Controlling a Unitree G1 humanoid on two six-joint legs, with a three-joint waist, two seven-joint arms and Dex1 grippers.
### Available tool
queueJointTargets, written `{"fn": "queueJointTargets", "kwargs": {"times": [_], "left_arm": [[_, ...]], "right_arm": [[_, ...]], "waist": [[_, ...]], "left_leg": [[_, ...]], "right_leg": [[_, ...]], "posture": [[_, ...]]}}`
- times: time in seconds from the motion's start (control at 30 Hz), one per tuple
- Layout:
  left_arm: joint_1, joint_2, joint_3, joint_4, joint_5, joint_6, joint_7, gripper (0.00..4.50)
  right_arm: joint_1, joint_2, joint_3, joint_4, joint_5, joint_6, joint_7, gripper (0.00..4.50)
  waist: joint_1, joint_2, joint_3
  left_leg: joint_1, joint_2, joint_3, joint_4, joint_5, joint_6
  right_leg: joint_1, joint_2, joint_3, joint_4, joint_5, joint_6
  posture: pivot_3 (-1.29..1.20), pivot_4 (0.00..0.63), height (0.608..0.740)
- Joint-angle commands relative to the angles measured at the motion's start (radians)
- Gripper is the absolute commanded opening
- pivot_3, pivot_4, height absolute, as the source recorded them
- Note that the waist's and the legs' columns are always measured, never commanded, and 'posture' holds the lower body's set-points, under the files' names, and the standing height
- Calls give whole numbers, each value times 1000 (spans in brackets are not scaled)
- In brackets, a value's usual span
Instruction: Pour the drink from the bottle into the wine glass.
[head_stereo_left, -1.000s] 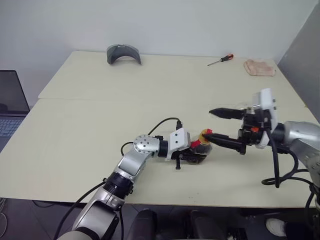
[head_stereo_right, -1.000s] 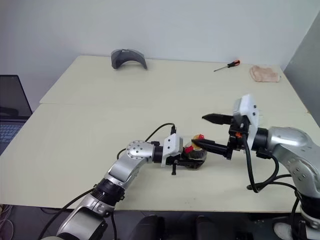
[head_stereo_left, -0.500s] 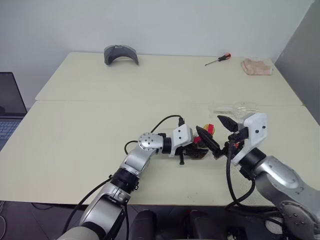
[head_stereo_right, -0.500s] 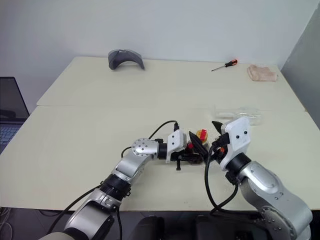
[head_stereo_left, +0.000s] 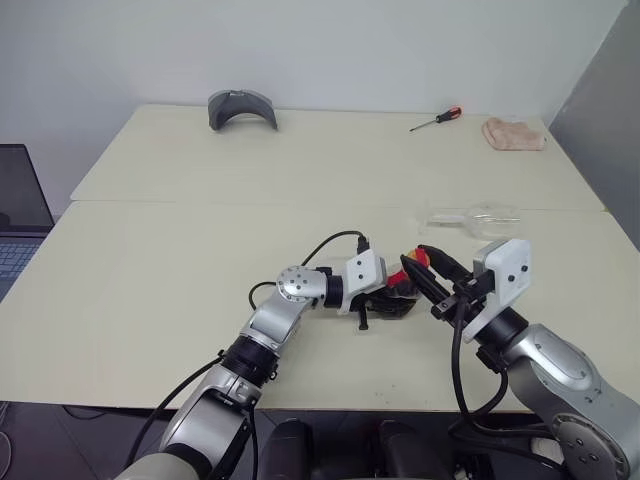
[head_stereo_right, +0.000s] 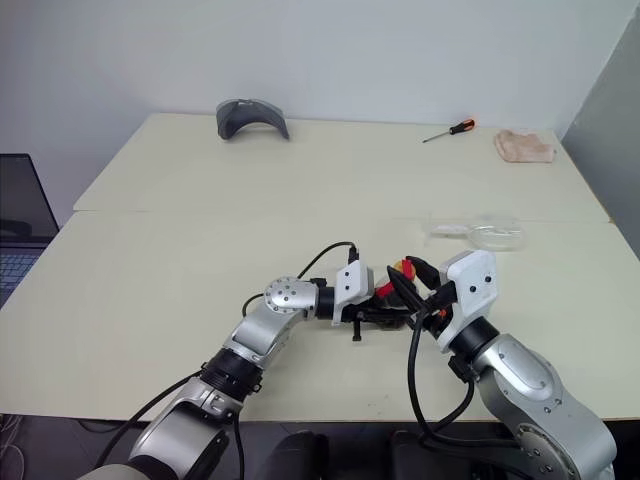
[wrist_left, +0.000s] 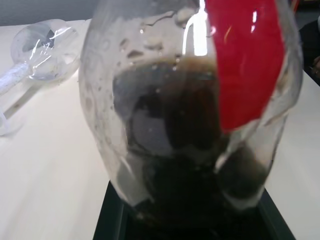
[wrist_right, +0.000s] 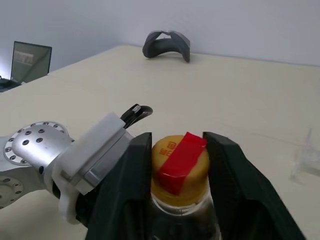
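The table (head_stereo_left: 180, 260) is a pale cream-yellow, set against a plain whitish wall (head_stereo_left: 330, 45). The bottle (wrist_left: 190, 115) is clear plastic with a bright red label strip (wrist_left: 245, 60) and a yellow cap (wrist_right: 179, 162) crossed by a red band; the drink (wrist_left: 185, 165) inside is dark brown, almost black. Both grippers have black fingers (wrist_right: 225, 170) on white housings, and the arms are silver-grey with black cables. The wine glass (head_stereo_left: 470, 215) is colourless and transparent. Farther back lie a dull grey curved piece (head_stereo_left: 242, 106), a screwdriver (head_stereo_left: 438, 119) with a red-and-black handle, and a pinkish-beige item, possibly a cloth (head_stereo_left: 515, 133). The laptop (head_stereo_left: 20, 200) has a dark screen.
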Motion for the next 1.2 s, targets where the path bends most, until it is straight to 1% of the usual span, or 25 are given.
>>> {"fn": "queueJointTargets", "kwargs": {"times": [0.03,0.1,0.17,0.27,0.33,0.37,0.43,0.47,0.57,0.6,0.67,0.77,0.9,0.93,1.0,1.07,1.1,1.2], "left_arm": [[-22,-12,21,-34,-15,-13,4,952],[-19,-10,20,-39,-17,-10,4,952],[-17,-9,17,-46,-18,-9,1,952],[-14,-9,12,-57,-21,-9,-7,952],[-10,-10,7,-70,-24,-7,-15,952],[-9,-10,4,-77,-24,-11,-21,952],[-8,-8,-2,-83,-19,-24,-31,952],[-7,-7,-5,-86,-16,-31,-34,952],[-5,-4,-8,-89,-13,-37,-30,952],[-3,-3,-6,-90,-12,-38,-26,951],[1,0,-4,-91,-9,-39,-19,951],[3,3,0,-88,-7,-41,-10,933],[6,5,2,-80,-4,-47,-3,926],[3,4,6,-73,-3,-48,3,926],[-5,0,14,-54,-1,-52,16,926],[-9,-2,17,-46,-1,-54,21,926],[-10,-2,18,-41,-1,-56,21,926],[-18,-7,18,-19,0,-67,18,926]], "right_arm": [[-4,-5,-25,-12,-3,-12,11,1214],[-15,-15,-48,5,19,-13,38,1214],[-39,-48,-86,40,68,-15,112,1214],[-92,-149,-136,121,152,-12,284,1214],[-151,-247,-157,207,207,10,426,1214],[-186,-310,-149,268,206,7,518,1214],[-246,-419,-99,384,145,-36,682,1214],[-287,-450,-76,443,128,-48,740,1214],[-361,-480,-42,519,135,-45,824,1214],[-376,-479,-40,523,144,-34,829,1214],[-388,-465,-45,512,150,-24,818,1946],[-363,-435,-76,465,181,-3,774,2948],[-309,-387,-154,338,253,45,651,4348],[-292,-366,-184,287,284,58,591,4500],[-240,-322,-240,171,343,80,455,4500],[-200,-295,-267,101,387,94,360,4500],[-184,-272,-265,68,397,95,299,4500],[-175,-188,-205,2,363,88,136,4500]], "waist": [[0,0,0],[0,0,0],[0,0,0],[0,0,0],[0,0,0],[0,0,0],[0,0,1],[0,0,1],[0,0,1],[1,0,1],[2,0,1],[3,0,1],[5,0,1],[5,0,1],[5,0,1],[5,0,1],[4,0,1],[2,0,0]], "left_leg": [[0,0,0,0,0,0],[0,0,0,0,0,0],[0,0,0,0,0,0],[0,0,0,0,0,0],[0,0,0,0,0,0],[0,0,0,0,0,0],[1,0,1,0,0,0],[1,0,0,0,0,0],[1,1,0,0,0,1],[1,1,-1,0,0,1],[1,2,-1,0,0,1],[0,1,-1,0,0,1],[0,1,-1,1,0,1],[0,1,0,1,0,1],[0,1,-1,1,0,1],[0,1,-2,0,0,0],[0,1,-2,0,0,0],[0,1,-1,1,0,0]], "right_leg": [[0,0,0,0,0,0],[0,0,0,0,0,0],[0,0,0,0,1,-1],[0,0,0,0,2,-4],[0,0,0,-1,2,-4],[1,0,0,-1,2,-4],[1,1,0,-1,2,-4],[1,1,0,-1,2,-4],[1,2,0,-2,2,-4],[1,3,0,-2,2,-4],[1,3,0,-1,2,-4],[1,2,0,-1,2,-4],[1,1,0,-1,2,-4],[1,1,0,-1,2,-4],[1,1,-1,-1,2,-4],[1,1,-1,0,2,-4],[1,1,-1,-1,2,-4],[1,1,0,0,2,-4]], "posture": [[0,150,740],[0,150,740],[0,150,740],[0,150,740],[0,150,740],[0,150,740],[0,150,740],[0,150,740],[0,150,740],[0,150,740],[0,150,740],[0,150,740],[0,150,740],[0,150,740],[0,150,740],[0,150,740],[0,150,740],[0,150,740]]}}
